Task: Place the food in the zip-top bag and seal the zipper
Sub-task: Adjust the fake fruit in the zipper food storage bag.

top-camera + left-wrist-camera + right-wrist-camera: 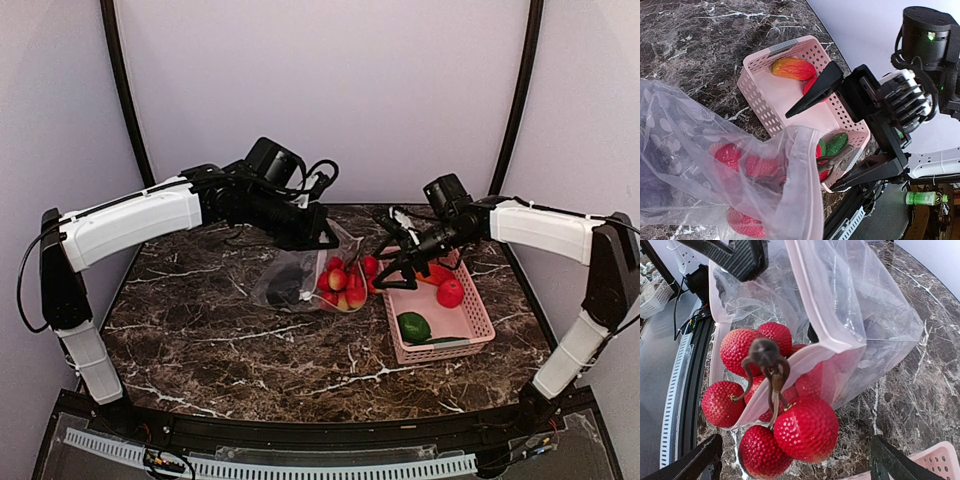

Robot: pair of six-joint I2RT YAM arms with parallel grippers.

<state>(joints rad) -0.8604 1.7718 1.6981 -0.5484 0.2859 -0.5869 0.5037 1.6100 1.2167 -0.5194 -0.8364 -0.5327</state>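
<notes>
Right now the step in hand looks like seating a bunch of red berries (pixel 805 430) inside the zip-top bag (pixel 880 315), which lies near the middle of the table (pixel 200 340), toward its far edge. The bunch rests across the lower lip of the mouth, some berries inside and some outside on the stone.

The right gripper (pixel 388 265) hovers over the bunch with its fingers (pixel 700 460) spread wide, gripping nothing. The left gripper (pixel 318 238) is pressed together on the bag's upper lip and holds the mouth lifted.

To do this well, I judge the bunch should be pushed deeper until every berry clears the zipper (pixel 812 300); anything left lying on that strip would stop it from closing. The lifted lip should stay high and taut, since the film is limp and would sag over the opening.

The berries are round, bumpy and hard-looking, joined on a thin brown forked stem that could snag on the lip. The bag is clear, soft and crinkled, printed with pale dots, and its pink mouth strip is stiffer than the film. A dark shape (pixel 290 282) deep inside is probably the eggplant.

Near the right edge, the pink basket (pixel 757 95) is rigid perforated plastic and holds a ridged orange-red oval (pixel 792 69), green pieces (pixel 836 143) and a red round piece (pixel 450 292).
</notes>
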